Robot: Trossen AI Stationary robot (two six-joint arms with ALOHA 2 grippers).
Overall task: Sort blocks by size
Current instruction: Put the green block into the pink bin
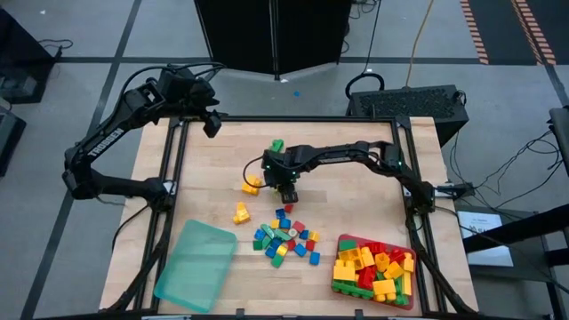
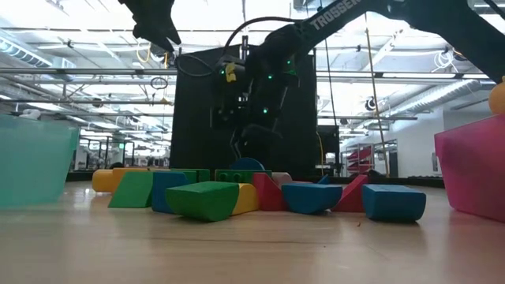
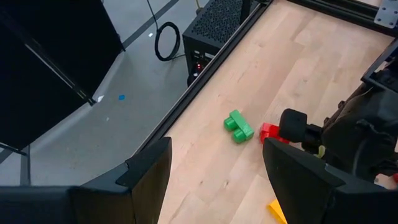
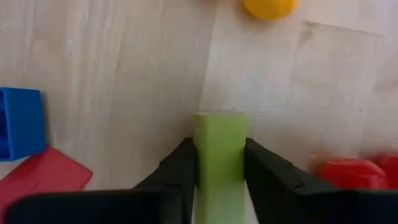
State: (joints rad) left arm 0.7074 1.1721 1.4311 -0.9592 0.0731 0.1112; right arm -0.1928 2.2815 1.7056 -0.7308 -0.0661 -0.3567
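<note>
My right gripper is down at the middle of the table, shut on a small light-green block. Loose blocks lie around it: a green one on its far side, yellow ones to its left, and a mixed pile on its near side. In the low view the pile stands in front of the right gripper. My left gripper is open and empty at the table's far left edge, and its wrist view shows the gap between its fingers. My right gripper pinches the light-green block between its two fingers, on two opposite sides. The fingers come from above, pointing down. The block's end reaches past the fingertips toward the table. Whether it touches the tabletop I cannot tell.
A red tray with several yellow, red and green blocks stands at the near right corner. A flat teal tray lies at the near left. A blue block and red blocks lie close under the right gripper. Black frame rails edge the table.
</note>
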